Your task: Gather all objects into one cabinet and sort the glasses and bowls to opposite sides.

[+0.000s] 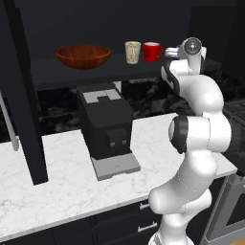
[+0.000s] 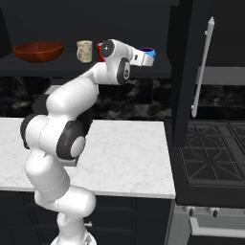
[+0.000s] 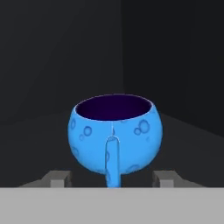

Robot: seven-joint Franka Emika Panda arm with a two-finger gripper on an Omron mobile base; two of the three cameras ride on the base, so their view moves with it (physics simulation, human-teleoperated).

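On the cabinet shelf [image 1: 52, 72], right of the red mug [image 1: 152, 51], the blue mug [image 3: 114, 136] stands upright between the parted fingers of the open claw [image 3: 111, 178], far from the wooden bowl [image 1: 83, 56], cream cup [image 1: 133, 51] between.

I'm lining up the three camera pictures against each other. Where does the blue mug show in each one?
Left base view: I cannot make it out; the arm covers the shelf right of the red mug.
Right base view: blue mug peeks out just past the gripper, on the cabinet shelf.
Hand view: centre, upright, between the fingertips.
Shared landmark: the wooden bowl at the shelf's left end.
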